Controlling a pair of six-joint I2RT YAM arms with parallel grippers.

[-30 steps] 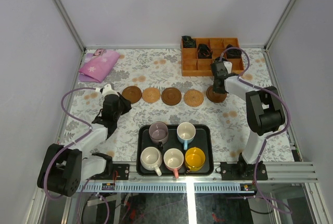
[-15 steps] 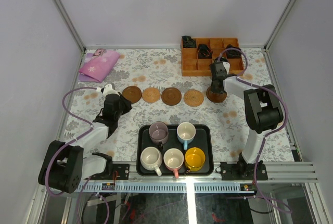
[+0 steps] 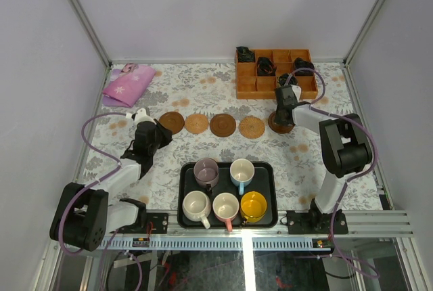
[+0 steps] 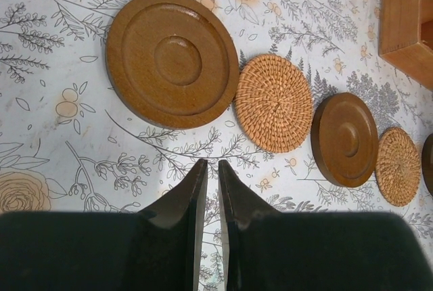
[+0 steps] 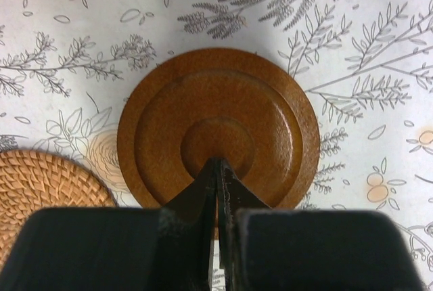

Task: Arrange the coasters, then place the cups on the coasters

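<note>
**A:** Status, front to back?

**B:** Bottom centre of the top view: black tray with all five cups in it. Front row, left to right: cream cup, pink-handled white cup, yellow cup. Back row: mauve cup, blue-handled white cup. None of them is on a coaster yet.

**A:** Left arm?

**B:** Left gripper is up and left of the tray. Its jaws are almost together with a thin slit between them, and nothing is in it. In the wrist view the tips hang over the bare floral worktop, just below the first dark coaster and clear of its edge.

**A:** Coaster layout?

**B:** One row across mid-frame, left to right: first dark coaster, first woven coaster, second dark coaster, second woven coaster, third dark coaster. All lie flat, each just beside the next.

**A:** Right arm?

**B:** Right gripper is fully closed and holds nothing. Its tips point at the centre recess of the third dark coaster, at the right end of the row. I can't tell whether they touch it.

**A:** Behind that?

**B:** Orange compartment box at upper right, with dark bundles in some cells. Pink cloth at upper left.
</note>
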